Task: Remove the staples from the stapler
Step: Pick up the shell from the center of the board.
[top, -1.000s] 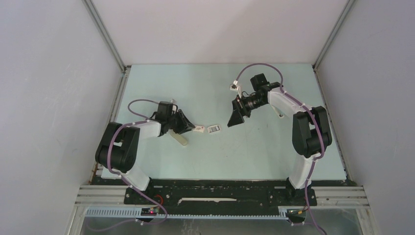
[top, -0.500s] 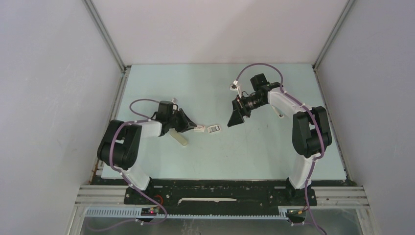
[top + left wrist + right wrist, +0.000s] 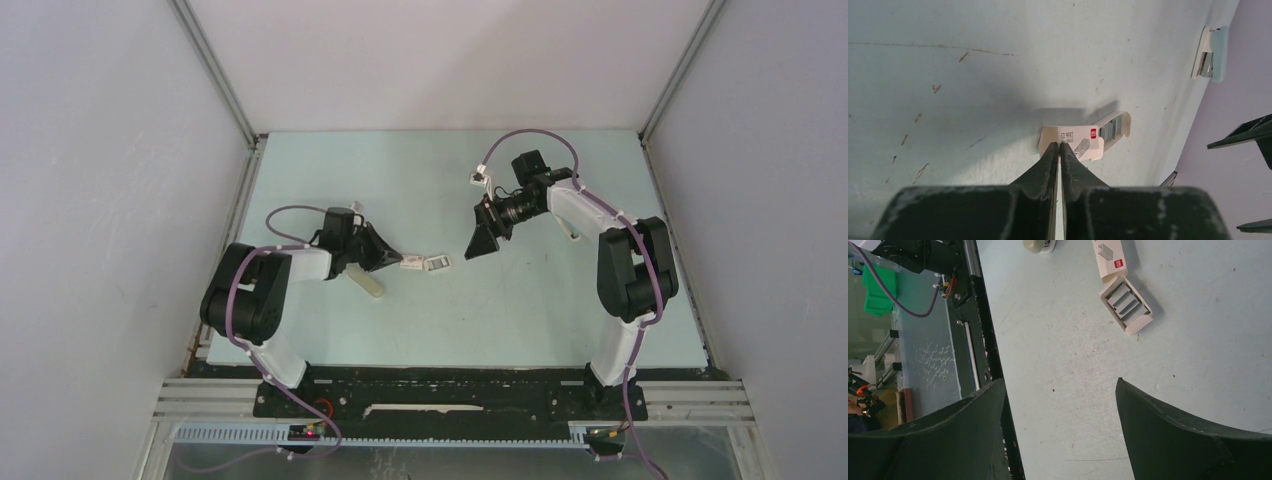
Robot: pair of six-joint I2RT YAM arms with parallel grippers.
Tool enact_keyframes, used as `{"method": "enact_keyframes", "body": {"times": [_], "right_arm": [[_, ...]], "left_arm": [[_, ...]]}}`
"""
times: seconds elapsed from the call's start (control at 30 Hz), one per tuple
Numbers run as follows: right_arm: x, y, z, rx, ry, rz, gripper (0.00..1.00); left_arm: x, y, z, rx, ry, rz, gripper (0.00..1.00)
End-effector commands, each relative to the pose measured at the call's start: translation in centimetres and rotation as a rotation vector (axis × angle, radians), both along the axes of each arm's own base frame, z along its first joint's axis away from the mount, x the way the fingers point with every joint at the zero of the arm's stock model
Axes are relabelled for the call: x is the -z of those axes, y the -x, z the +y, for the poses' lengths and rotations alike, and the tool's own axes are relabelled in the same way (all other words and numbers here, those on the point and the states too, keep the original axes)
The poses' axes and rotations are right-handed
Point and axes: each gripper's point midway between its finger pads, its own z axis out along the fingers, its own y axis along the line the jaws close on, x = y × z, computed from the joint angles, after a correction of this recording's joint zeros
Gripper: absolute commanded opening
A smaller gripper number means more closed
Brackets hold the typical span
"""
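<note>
Pale green table point(image 3: 520, 320); from above, the left gripper point(image 3: 392, 261) covers its own tips, and what they touch is too small to read; the right gripper point(image 3: 478, 245) hangs spread wide. The left wrist view shows the left tips closed to a hairline at a white box point(image 3: 1068, 137), with a printed picture of staples point(image 3: 1082, 145) just beside them; whether it is pinched is unclear; the right wrist view shows staples in an open tray point(image 3: 1144, 322). A second ago those tips stood wider, and the box lay apart from the tray.
</note>
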Motion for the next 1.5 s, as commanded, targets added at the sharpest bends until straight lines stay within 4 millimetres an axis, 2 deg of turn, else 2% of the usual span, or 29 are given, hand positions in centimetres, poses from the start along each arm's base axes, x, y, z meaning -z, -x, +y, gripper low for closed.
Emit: {"method": "enact_keyframes", "body": {"times": [0.0,0.13,0.27,0.4,0.53,1.47], "right_arm": [[-2.0,0.1,0.1,-0.008,-0.029,-0.063,0.91],[-2.1,0.1,0.1,-0.008,-0.029,-0.064,0.91],[-2.1,0.1,0.1,-0.008,-0.03,-0.063,0.91],[-2.1,0.1,0.0,-0.007,-0.03,-0.065,0.91],[-2.1,0.1,0.1,-0.007,-0.031,-0.066,0.91],[-2.0,0.1,0.1,-0.009,-0.031,-0.062,0.91]], "left_arm": [[0.1,0.4,0.1,-0.01,0.027,0.01,0.06],[-0.4,0.4,-0.1,-0.012,0.043,-0.001,0.01],[-0.9,0.5,-0.5,-0.009,0.079,-0.012,0.01],[-0.3,0.7,-0.3,-0.016,0.072,0.002,0.16],[0.6,0.9,-0.1,-0.022,0.06,0.021,0.22],[-0.1,0.7,-1.8,0.012,0.187,0.017,0.22]]}}
